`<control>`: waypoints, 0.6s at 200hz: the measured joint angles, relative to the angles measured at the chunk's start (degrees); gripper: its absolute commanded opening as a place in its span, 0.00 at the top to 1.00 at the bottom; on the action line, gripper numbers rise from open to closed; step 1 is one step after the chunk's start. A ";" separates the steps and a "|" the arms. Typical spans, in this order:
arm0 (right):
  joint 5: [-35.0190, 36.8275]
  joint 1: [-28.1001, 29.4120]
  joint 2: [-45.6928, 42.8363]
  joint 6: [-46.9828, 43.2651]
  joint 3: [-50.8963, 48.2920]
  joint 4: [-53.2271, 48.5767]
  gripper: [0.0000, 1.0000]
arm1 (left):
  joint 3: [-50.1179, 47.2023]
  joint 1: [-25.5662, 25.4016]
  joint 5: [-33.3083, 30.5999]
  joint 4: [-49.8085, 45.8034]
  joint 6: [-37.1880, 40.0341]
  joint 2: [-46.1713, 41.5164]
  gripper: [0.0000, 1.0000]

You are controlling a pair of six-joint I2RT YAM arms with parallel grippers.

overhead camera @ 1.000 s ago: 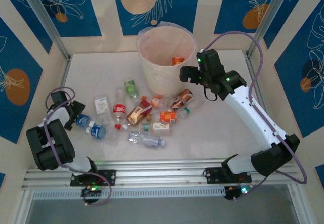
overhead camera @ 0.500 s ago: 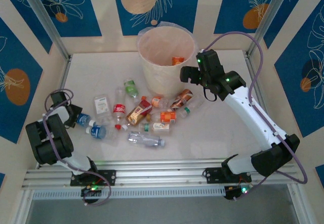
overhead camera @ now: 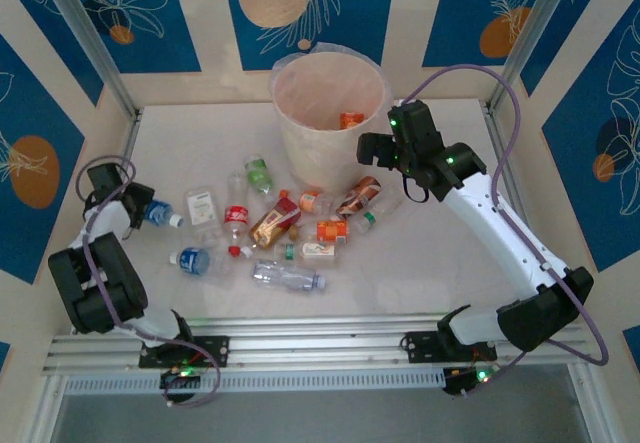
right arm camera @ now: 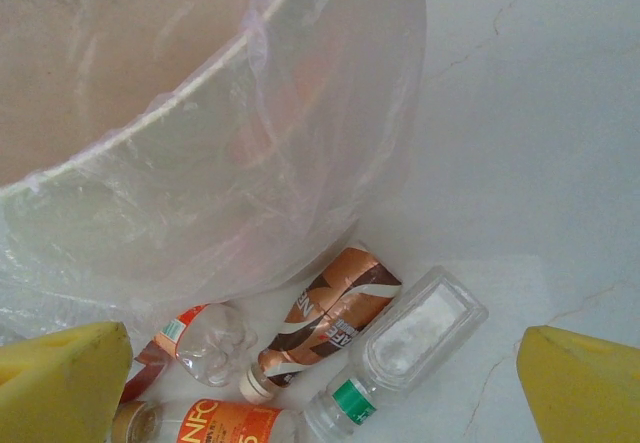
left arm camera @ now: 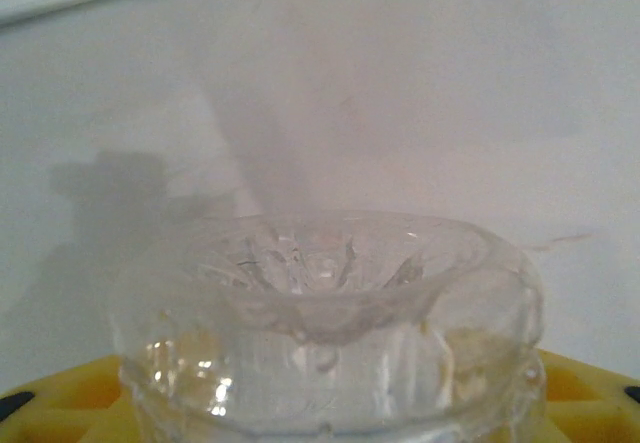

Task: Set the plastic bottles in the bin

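Note:
My left gripper (overhead camera: 135,210) is shut on a clear plastic bottle with a blue label (overhead camera: 157,213) at the table's far left. In the left wrist view that bottle's ribbed base (left arm camera: 325,303) stands close between my yellow fingers (left arm camera: 60,408). Several more plastic bottles lie in a pile in front of the bin (overhead camera: 300,153), among them a bronze one (overhead camera: 358,195), a red-labelled one (overhead camera: 235,215) and another blue one (overhead camera: 192,260). An orange bottle (overhead camera: 351,120) lies inside the bin. My right gripper (overhead camera: 375,148) hangs open beside the bin's right wall, above the bronze bottle (right arm camera: 340,313).
The bin's clear liner (right arm camera: 300,163) bulges over its rim toward my right gripper. A green-banded clear bottle (right arm camera: 410,348) and an orange NFC bottle (right arm camera: 210,423) lie under the right gripper. Metal frame posts (overhead camera: 90,43) and patterned walls enclose the table.
My left gripper has shut on the blue-labelled bottle and carried it up and left, away from the other blue bottle. The right arm has barely moved.

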 measured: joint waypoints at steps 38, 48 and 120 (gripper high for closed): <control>-0.02 0.00 -1.51 0.20 -1.57 0.24 0.01 | 3.80 -1.01 0.44 -2.34 0.39 -7.89 0.55; -0.04 0.00 -1.88 0.39 -1.60 0.22 0.01 | 4.59 -1.79 0.61 -2.71 0.39 -9.66 0.55; -0.04 0.15 -4.55 1.25 -3.87 1.88 0.01 | 18.86 -23.39 -0.09 -4.59 1.60 -12.63 0.55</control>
